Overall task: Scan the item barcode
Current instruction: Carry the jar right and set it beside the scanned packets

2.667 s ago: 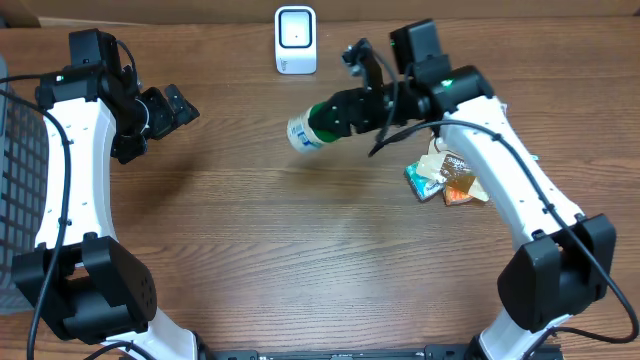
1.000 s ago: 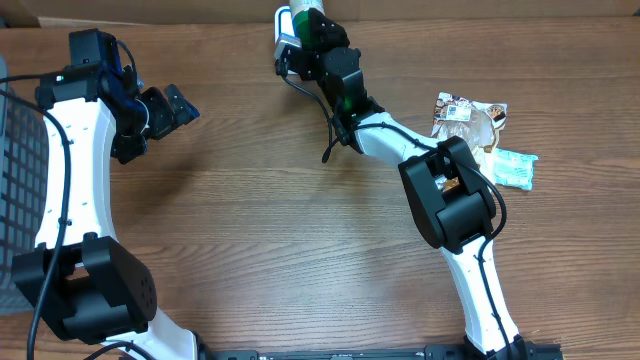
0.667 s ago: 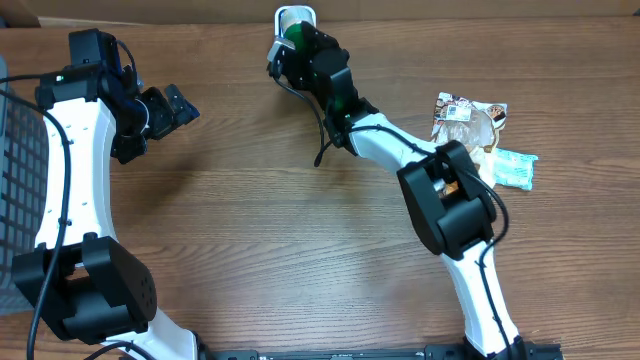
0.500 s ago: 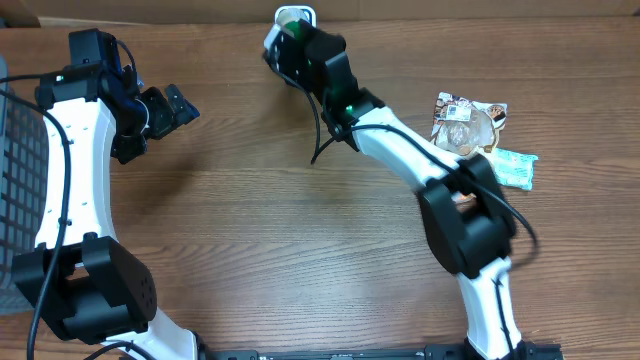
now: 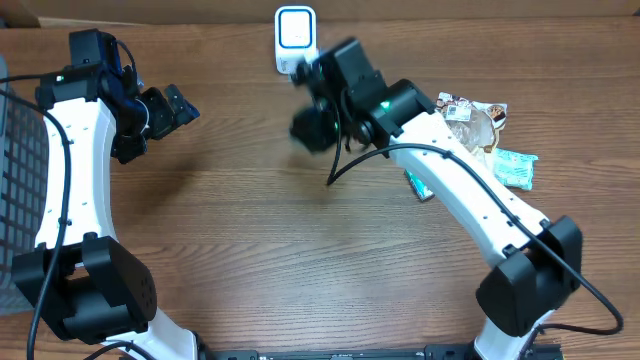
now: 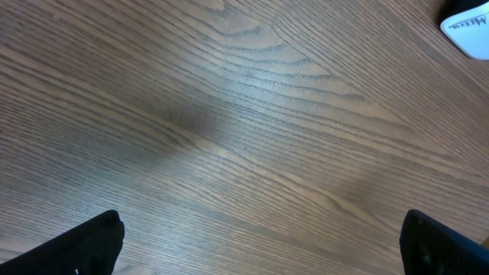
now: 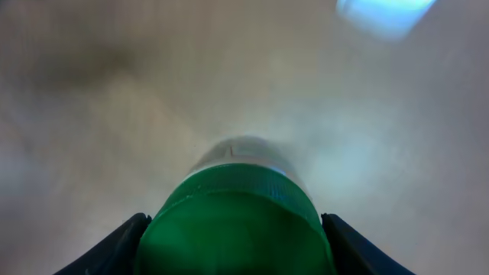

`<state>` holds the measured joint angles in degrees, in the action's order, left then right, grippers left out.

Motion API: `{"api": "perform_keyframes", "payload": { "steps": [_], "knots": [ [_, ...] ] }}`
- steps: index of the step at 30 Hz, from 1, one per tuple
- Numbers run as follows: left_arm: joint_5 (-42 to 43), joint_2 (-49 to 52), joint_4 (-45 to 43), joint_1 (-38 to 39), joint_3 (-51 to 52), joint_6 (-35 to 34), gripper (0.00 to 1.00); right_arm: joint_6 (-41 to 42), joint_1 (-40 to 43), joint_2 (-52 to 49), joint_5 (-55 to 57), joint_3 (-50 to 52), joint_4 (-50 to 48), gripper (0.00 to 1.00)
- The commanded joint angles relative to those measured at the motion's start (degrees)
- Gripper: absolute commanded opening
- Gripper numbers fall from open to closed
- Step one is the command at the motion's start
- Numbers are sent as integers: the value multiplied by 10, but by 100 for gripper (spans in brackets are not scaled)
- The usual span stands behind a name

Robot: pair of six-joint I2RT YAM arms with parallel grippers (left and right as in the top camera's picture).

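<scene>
One wood-grain table (image 5: 250, 230); left pincer (image 6: 263, 241) spread, right pincer (image 7: 233, 248) pinching green-capped bottle (image 7: 233, 210).

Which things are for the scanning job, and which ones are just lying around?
For the job:
- green-capped bottle
- white scanner

Just lying about:
- snack packets
- wire basket

A blurred green-capped bottle (image 7: 233, 229) is held in the air near the white scanner (image 5: 295, 35).
</scene>
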<state>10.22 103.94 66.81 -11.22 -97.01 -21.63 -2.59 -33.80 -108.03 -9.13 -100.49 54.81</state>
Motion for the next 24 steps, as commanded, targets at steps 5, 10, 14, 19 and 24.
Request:
{"api": "perform_keyframes", "payload": {
  "steps": [5,10,14,19,24],
  "knots": [
    [-3,-2,0,7,-6,4,100,32,3,2,63,21,131,36],
    [-3,-2,0,7,-6,4,100,33,28,2,136,55,136,36],
    [-3,-2,0,7,-6,4,100,33,65,1,174,104,53,35],
    [-3,-2,0,7,-6,4,100,32,126,-9,177,157,-83,33],
    [-3,-2,0,7,-6,4,100,32,180,-36,176,164,-139,33]
  ]
}}
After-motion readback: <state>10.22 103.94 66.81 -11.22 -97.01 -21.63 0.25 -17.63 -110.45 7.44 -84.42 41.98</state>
